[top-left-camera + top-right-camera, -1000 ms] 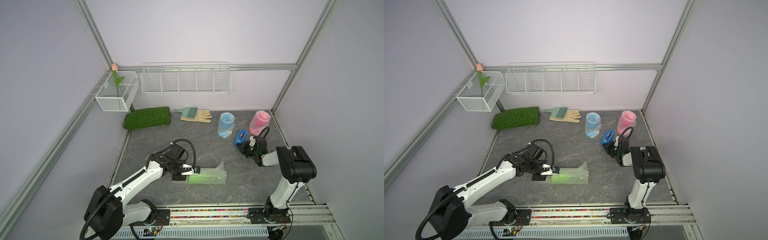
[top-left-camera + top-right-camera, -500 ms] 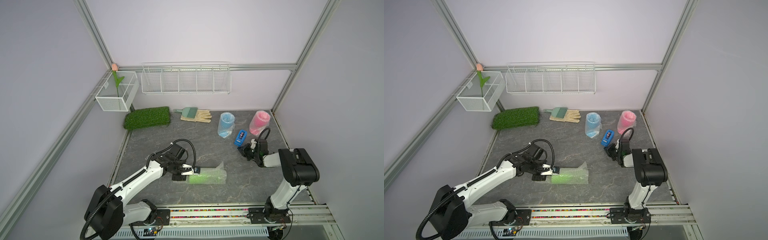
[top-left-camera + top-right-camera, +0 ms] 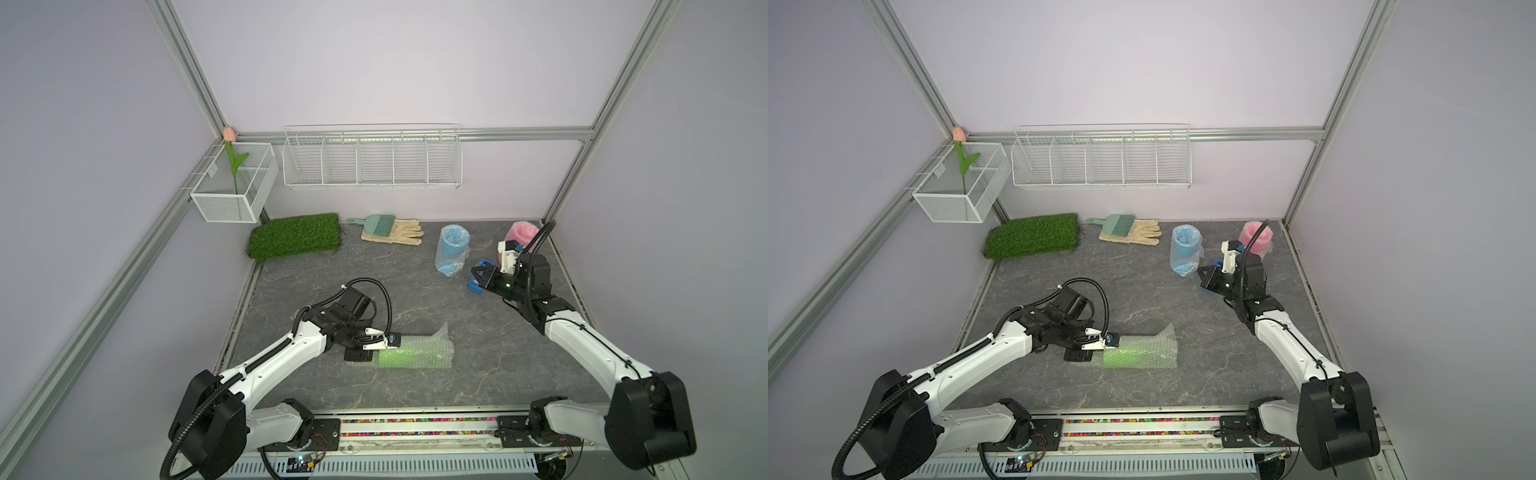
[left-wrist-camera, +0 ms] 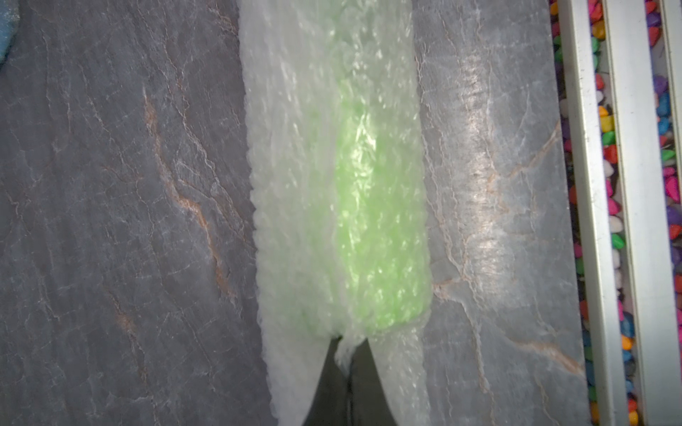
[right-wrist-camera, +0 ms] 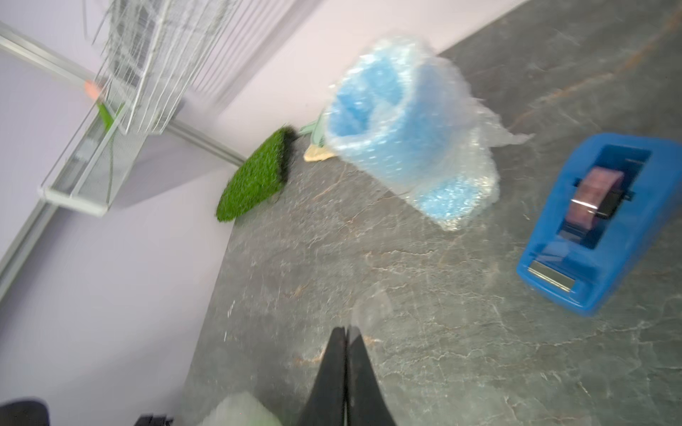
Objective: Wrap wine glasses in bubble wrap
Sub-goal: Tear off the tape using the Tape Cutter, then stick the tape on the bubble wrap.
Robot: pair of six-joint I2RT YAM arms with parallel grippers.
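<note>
Pinching bubble wrap (image 4: 295,184) around green goblet (image 4: 376,221): left tool (image 4: 348,345).

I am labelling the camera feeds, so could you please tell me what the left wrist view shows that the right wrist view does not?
Only the left wrist view: the left gripper shut on the bubble wrap around the green goblet, and the coloured pebbles.
Only the right wrist view: the shut right gripper, the tape dispenser, the turf mat and the wrapped blue goblet in full.
Both: the grey tabletop, and the green goblet's wrap, just a blurred patch in the right wrist view.
</note>
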